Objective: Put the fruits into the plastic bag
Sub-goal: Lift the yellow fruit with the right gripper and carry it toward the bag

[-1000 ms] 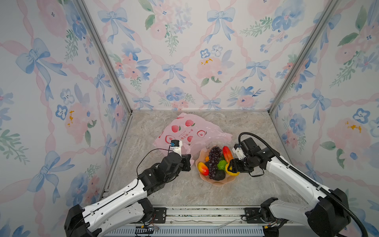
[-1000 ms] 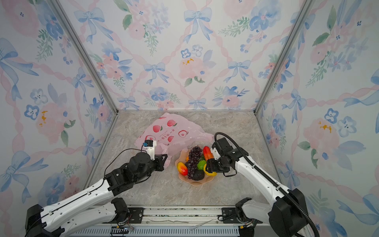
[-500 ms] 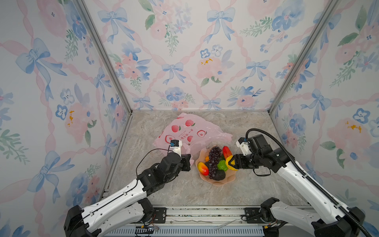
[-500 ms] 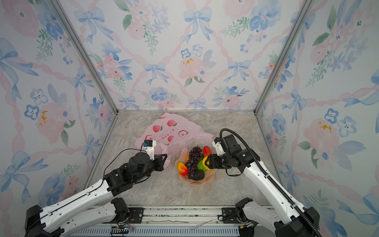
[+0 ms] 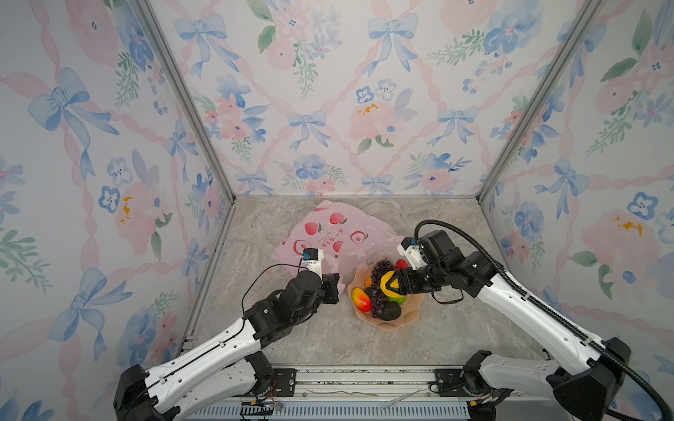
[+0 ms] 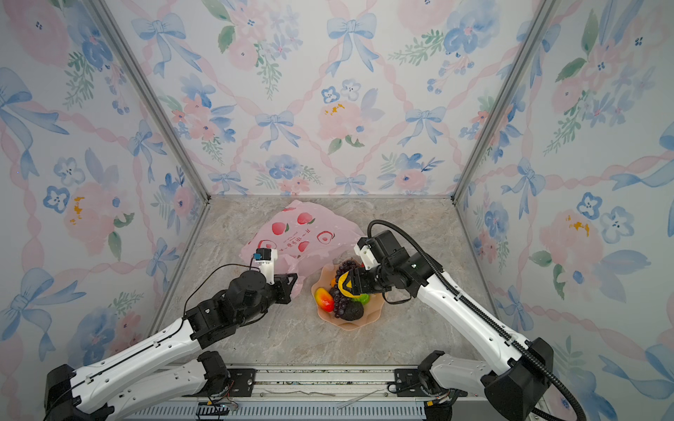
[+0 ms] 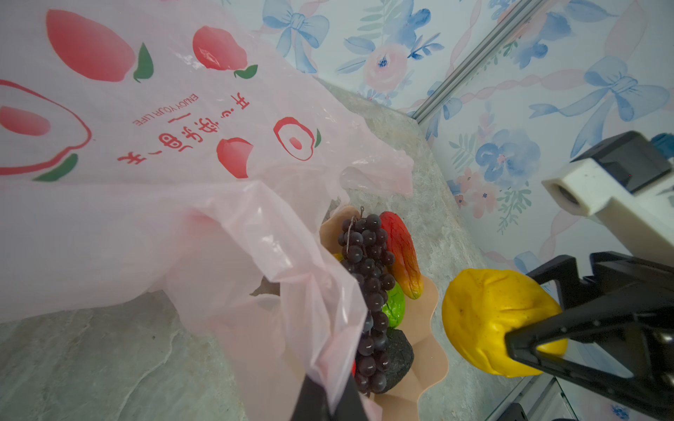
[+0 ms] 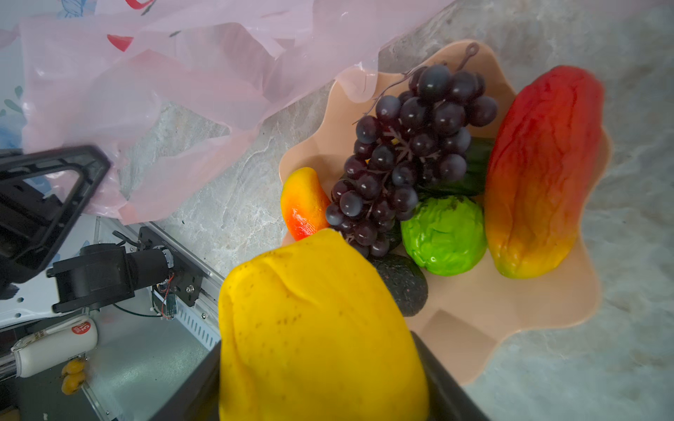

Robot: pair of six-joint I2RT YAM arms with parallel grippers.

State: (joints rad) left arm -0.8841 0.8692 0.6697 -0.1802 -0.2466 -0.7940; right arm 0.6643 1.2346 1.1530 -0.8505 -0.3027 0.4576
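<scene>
**Lemon in the air, bag pinched at the lip**

At left, my left gripper [image 5: 333, 288] has its fingers together on a fold of the plastic bag [image 5: 339, 233]. The left wrist view shows the pink film bunched between the tips. The bag lies crumpled on the table [image 5: 321, 339], just behind the bowl [image 5: 410, 317], and one flap reaches the bowl's rim. I judge the film thin, light and slippery. It will sag shut unless its lip is raised, so a pinch on a single layer near the opening looks like the hold that would spread the mouth.

At centre, the remaining fruits sit heaped in the bowl: the grape bunch [image 8: 408, 153], a small mango [image 8: 302, 204], a bumpy green fruit [image 8: 445, 237], a black avocado [image 8: 405, 288] and a large mango [image 8: 539, 175]. The grapes look floppy and are probably best taken across the thick of the cluster. The large mango offers long flat flanks to close on.

At right, my right gripper [image 7: 529, 310] is clamped on the lemon [image 8: 317, 328], with one finger on each side of its middle, and holds it above the bowl. The yellow skin shows creases, so I take it for a light, squashy toy. A moderate squeeze across the widest part should do. Its rounded ends could pop out of a grip set too near a tip.
</scene>
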